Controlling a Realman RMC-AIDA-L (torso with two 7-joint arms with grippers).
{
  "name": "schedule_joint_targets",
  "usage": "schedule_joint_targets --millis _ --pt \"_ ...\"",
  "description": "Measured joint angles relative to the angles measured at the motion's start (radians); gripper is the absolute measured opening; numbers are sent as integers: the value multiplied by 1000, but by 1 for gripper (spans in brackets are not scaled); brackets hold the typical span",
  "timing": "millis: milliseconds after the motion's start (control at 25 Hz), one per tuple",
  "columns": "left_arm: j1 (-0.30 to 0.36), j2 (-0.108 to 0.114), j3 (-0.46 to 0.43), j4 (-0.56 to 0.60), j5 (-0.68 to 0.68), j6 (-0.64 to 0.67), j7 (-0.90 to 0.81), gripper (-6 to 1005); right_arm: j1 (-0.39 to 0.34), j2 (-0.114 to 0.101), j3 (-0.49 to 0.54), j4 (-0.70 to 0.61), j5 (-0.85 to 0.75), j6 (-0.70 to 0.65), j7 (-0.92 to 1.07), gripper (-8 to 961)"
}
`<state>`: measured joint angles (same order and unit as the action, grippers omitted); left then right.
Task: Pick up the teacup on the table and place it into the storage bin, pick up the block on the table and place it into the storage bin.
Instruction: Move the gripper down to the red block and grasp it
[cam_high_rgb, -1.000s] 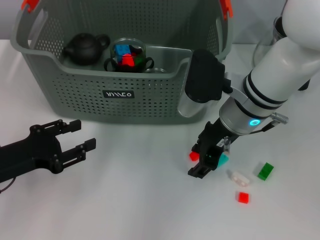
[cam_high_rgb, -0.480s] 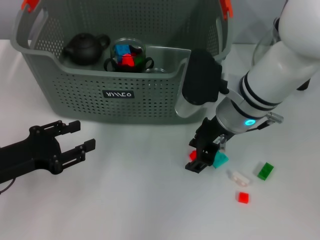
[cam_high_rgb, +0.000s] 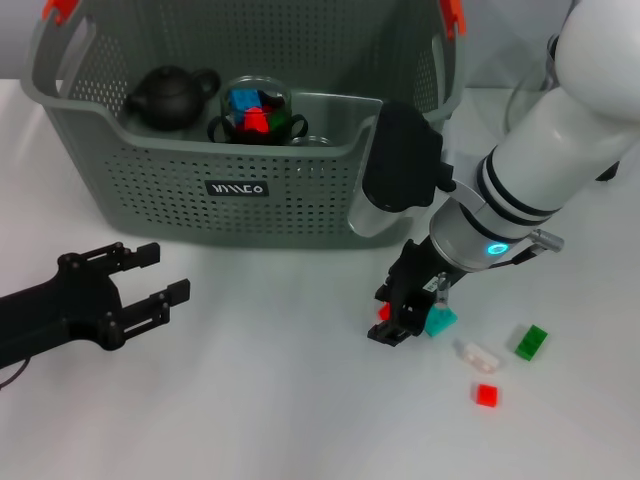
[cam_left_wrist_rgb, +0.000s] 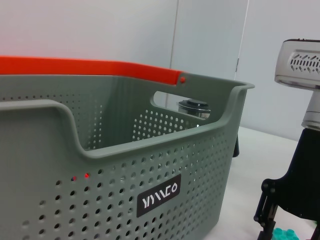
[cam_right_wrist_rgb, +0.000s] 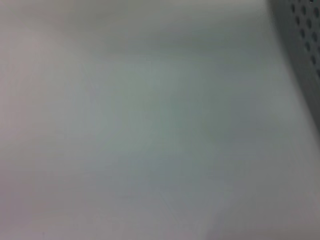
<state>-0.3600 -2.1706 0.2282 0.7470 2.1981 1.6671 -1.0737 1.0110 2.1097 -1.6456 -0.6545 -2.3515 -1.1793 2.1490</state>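
Observation:
My right gripper (cam_high_rgb: 386, 316) is down at the table in front of the storage bin (cam_high_rgb: 150, 160). Its black fingers are open and straddle a small red block (cam_high_rgb: 382, 312), which they partly hide. A teal block (cam_high_rgb: 441, 320) lies just to the right of the fingers. A small glass teacup (cam_high_rgb: 312, 141) shows inside the bin, by the front wall. In the left wrist view the bin (cam_left_wrist_rgb: 100, 165) fills the picture, with the right gripper's fingers (cam_left_wrist_rgb: 270, 212) and the teal block (cam_left_wrist_rgb: 286, 234) beyond it. My left gripper (cam_high_rgb: 168, 270) rests open at the left.
In the bin stand a black teapot (cam_high_rgb: 168, 96) and a glass cup holding coloured blocks (cam_high_rgb: 256, 108). White (cam_high_rgb: 480, 353), green (cam_high_rgb: 531, 342) and red (cam_high_rgb: 486, 394) blocks lie to the right of the gripper. A clear glass vessel (cam_high_rgb: 530, 95) stands at the back right.
My right gripper has shifted left and lower, from beside the red block to around it. The teal block now shows clear of the fingers. The left arm has stayed put.

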Motion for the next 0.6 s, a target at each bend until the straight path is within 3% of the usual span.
schedule_joint_targets --millis 80,320,600 --pt "2 0 0 0 0 0 0 614 1 1 0 4 0 -1 0 585" --pt "3 0 -1 0 0 0 -1 614 1 0 0 5 -1 -5 11 366" --pt "1 0 -1 0 0 0 -1 614 5 -2 0 5 -4 -12 12 249"
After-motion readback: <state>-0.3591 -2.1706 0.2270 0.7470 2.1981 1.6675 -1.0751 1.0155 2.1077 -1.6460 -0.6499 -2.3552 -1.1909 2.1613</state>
